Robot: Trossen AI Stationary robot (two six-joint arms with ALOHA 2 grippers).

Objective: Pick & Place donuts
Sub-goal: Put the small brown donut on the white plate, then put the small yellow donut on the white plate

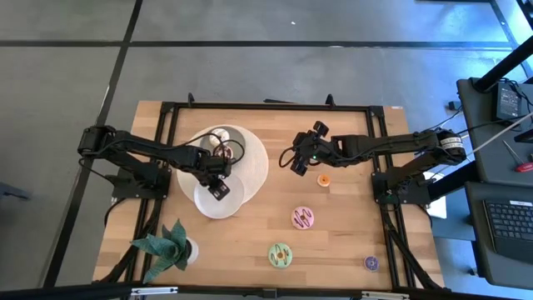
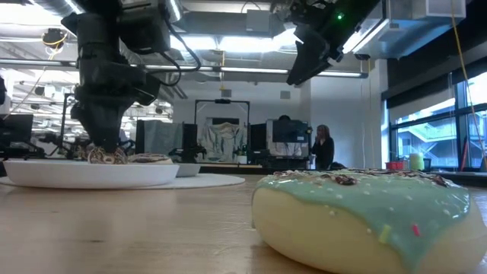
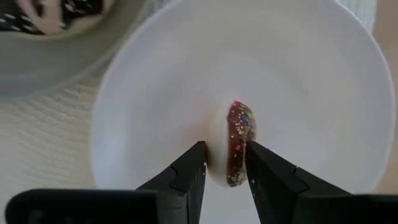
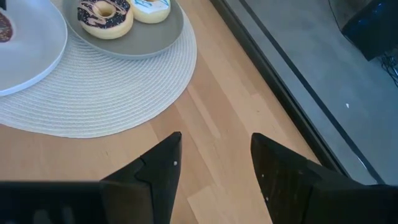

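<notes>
Over on the left side, the left gripper is sitting over the white plate, pinching a chocolate sprinkled donut standing on edge. Mid-table, the right gripper is hanging above bare wood with fingers spread, gripping nothing. Pink donut, green donut and purple donut are lying toward the near right

The left arm reaches toward frame centre-left in the high view, its left gripper pinched narrow. The right arm stretches in from the right, its right gripper spread apart.
</notes>
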